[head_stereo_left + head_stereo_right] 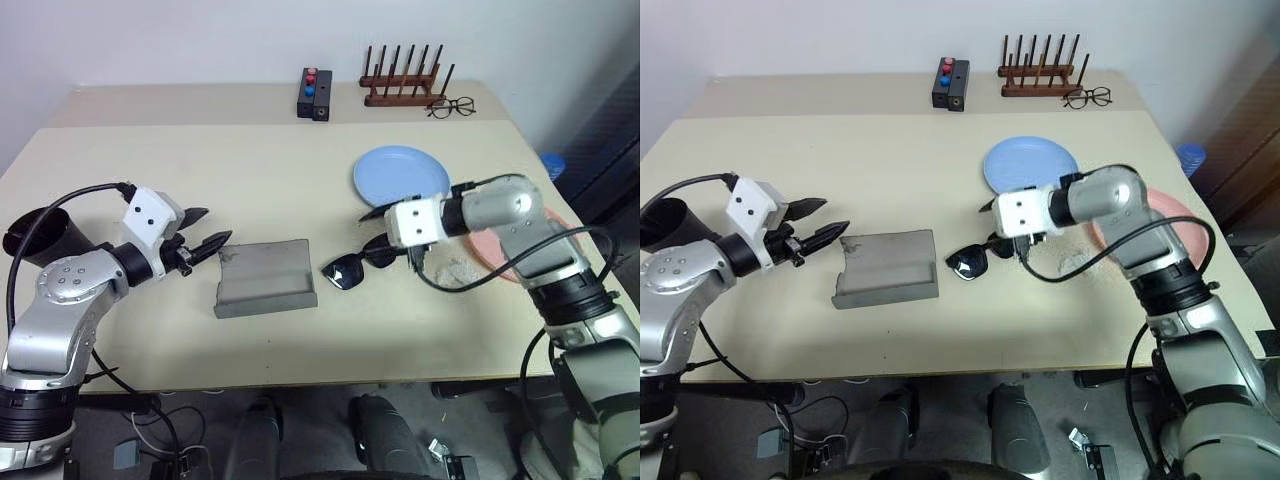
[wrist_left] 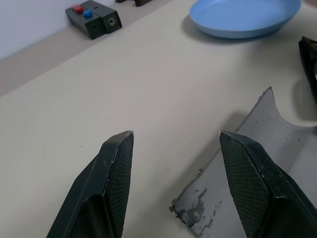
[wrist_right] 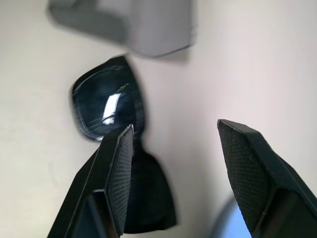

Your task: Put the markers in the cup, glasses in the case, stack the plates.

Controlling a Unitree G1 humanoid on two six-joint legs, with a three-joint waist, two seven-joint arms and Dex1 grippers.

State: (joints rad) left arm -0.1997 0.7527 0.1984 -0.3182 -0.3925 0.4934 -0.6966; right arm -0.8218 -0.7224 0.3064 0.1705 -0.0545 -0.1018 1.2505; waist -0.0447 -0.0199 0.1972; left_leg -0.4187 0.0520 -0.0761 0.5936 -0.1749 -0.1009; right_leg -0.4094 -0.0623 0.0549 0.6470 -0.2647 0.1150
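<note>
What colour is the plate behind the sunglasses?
Light blue. The plate shows best in the left eye view.

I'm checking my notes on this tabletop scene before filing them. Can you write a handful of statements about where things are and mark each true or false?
1. The black sunglasses with dark lenses lie on the table beside the grey felt-like case. True.
2. The light blue round plate is stacked on the pink plate. False: they lie apart on the table.
3. The right gripper is open above the sunglasses. True.
4. The left gripper is shut on the case. False: it is open and holds nothing.
5. The thin-rimmed clear spectacles lie inside the case. False: they lie by the wooden rack.
</note>
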